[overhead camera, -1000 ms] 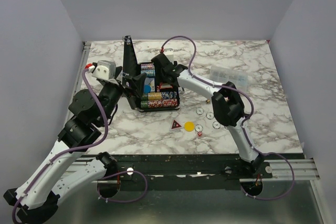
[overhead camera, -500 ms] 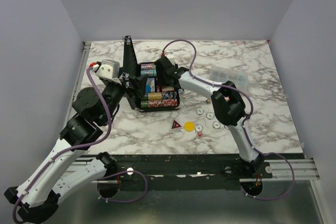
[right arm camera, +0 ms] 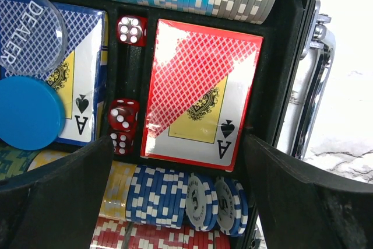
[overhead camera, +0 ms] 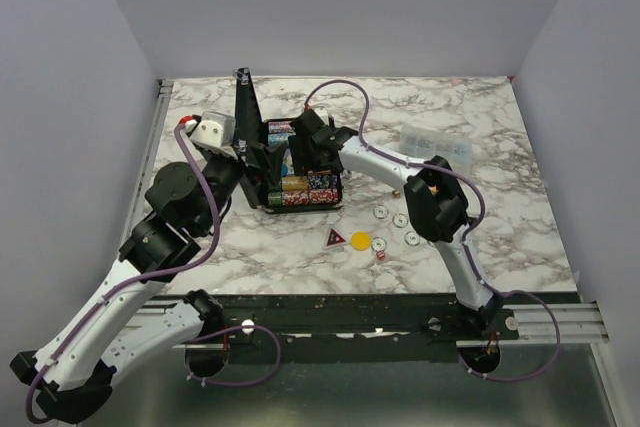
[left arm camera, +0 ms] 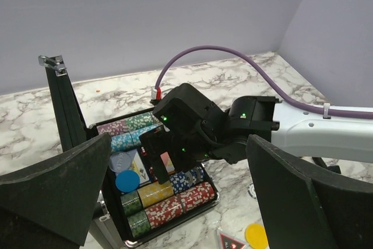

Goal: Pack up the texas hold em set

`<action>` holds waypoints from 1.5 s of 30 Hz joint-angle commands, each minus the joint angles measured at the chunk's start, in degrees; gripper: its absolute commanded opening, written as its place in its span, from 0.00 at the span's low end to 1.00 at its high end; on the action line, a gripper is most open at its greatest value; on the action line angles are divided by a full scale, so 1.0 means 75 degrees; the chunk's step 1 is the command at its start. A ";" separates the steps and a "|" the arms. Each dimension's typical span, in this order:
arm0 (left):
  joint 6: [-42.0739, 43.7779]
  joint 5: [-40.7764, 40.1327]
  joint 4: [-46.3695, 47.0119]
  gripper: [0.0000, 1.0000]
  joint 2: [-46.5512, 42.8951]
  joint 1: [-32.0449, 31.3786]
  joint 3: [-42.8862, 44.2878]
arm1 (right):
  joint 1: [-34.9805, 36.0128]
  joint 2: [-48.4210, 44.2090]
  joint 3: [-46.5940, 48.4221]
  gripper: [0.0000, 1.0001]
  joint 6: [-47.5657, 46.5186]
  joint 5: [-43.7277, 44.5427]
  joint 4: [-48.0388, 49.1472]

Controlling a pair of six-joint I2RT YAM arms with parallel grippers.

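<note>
The black case (overhead camera: pixel 342 187) lies open at the table's back left, its lid (overhead camera: pixel 245 107) upright. It holds rows of multicoloured chips (left arm camera: pixel 169 199), a red card deck (right arm camera: pixel 198 94), a blue deck (right arm camera: pixel 81 74), red dice (right arm camera: pixel 124 115), a blue disc (right arm camera: pixel 29 112) and a clear dealer button (right arm camera: pixel 29 24). My right gripper (overhead camera: pixel 302 152) hovers open and empty over the red deck and the blue chips (right arm camera: pixel 175 193). My left gripper (overhead camera: pixel 262 162) is open and empty at the case's left side, facing the case. A red triangle (overhead camera: pixel 335 238), a yellow disc (overhead camera: pixel 360 241) and white buttons (overhead camera: pixel 400 219) lie loose in front of the case.
A clear plastic compartment box (overhead camera: pixel 435 142) stands at the back right. A small red die (overhead camera: pixel 380 255) lies near the yellow disc. The right arm's purple cable (left arm camera: pixel 198 56) arches over the case. Walls close the table on three sides.
My left gripper has barely moved. My right gripper has shifted slightly toward me and down over the case's inside. The loose pieces have not moved.
</note>
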 commanded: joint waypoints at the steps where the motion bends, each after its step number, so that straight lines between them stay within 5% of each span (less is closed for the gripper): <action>1: -0.0074 0.0227 -0.0010 0.98 -0.0010 0.0026 0.0223 | -0.0239 -0.0279 0.0233 0.95 -0.0145 0.0178 -0.0801; 6: -0.0074 0.0222 -0.0016 0.98 0.0013 0.0025 0.0222 | -0.0367 -0.0612 0.0144 0.81 0.0002 0.0363 -0.0690; 11: -0.0096 0.0307 -0.0021 0.98 0.0063 0.0021 0.0231 | -0.0373 -0.1512 -0.0594 0.84 -0.0009 0.0782 -0.0840; 18: -0.0203 0.0538 -0.0055 0.98 0.0269 -0.0012 0.0248 | -0.0372 -0.3917 -0.3598 0.92 0.0542 0.0305 -0.0439; 29: -0.0435 0.1285 -0.0129 0.98 0.1227 -0.0388 0.0338 | -0.0369 -0.7030 -0.7135 0.91 0.2361 -0.1035 -0.0461; 33: -0.0524 0.1707 -0.0269 0.98 0.1719 -0.0565 0.0475 | -0.0377 -0.7959 -0.7693 0.89 0.3040 0.0099 -0.0659; 40: -0.0657 0.1111 -0.0872 0.98 0.3033 -0.1895 0.0816 | -0.0668 -0.8761 -0.7390 0.82 0.5815 0.4070 -0.2951; 45: -0.1176 0.1946 -0.1016 0.98 0.3849 -0.2493 0.0558 | -0.2470 -0.9149 -0.7996 0.81 0.4149 0.2984 -0.1383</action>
